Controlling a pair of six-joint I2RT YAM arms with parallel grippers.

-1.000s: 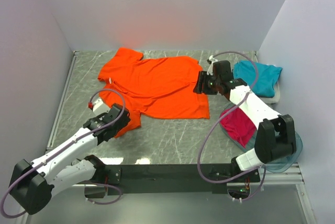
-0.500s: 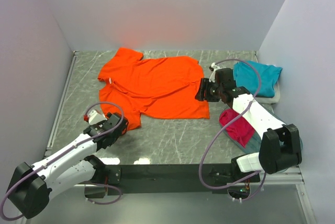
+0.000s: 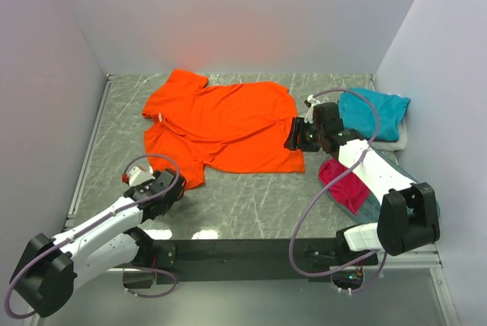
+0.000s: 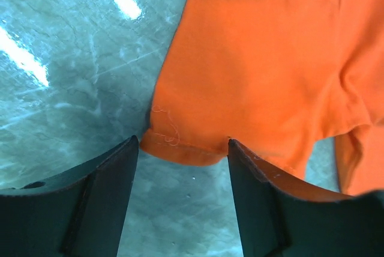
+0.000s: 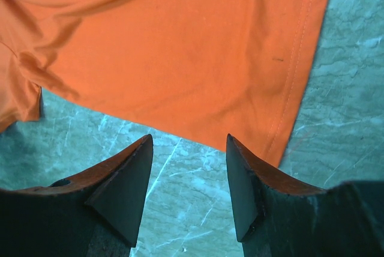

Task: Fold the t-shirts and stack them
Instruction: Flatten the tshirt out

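Further back toward its base than a second ago for the left gripper [image 4: 183, 149], off the cloth; slightly nearer its base for the right gripper [image 5: 189, 143]; no shift in the orange t-shirt [image 3: 221, 124]. Both sets of jaws parted, holding nothing. Just ahead of the left fingertips, the sleeve cuff, flat on the table [image 3: 251, 196]; just ahead of the right, the near edge and hem corner, likewise flat. Out to the right gripper's right, the teal t-shirt [image 3: 377, 113] on a pale one [image 3: 396, 143]; in front of it, the magenta t-shirt [image 3: 346, 181] at the tub [image 3: 415, 227]. Looks like the start of the first fold: spread, not yet folded. Next, probably: advance, dip to the tabletop, pinch cuff and hem corner without bunching, then lift and carry across together.
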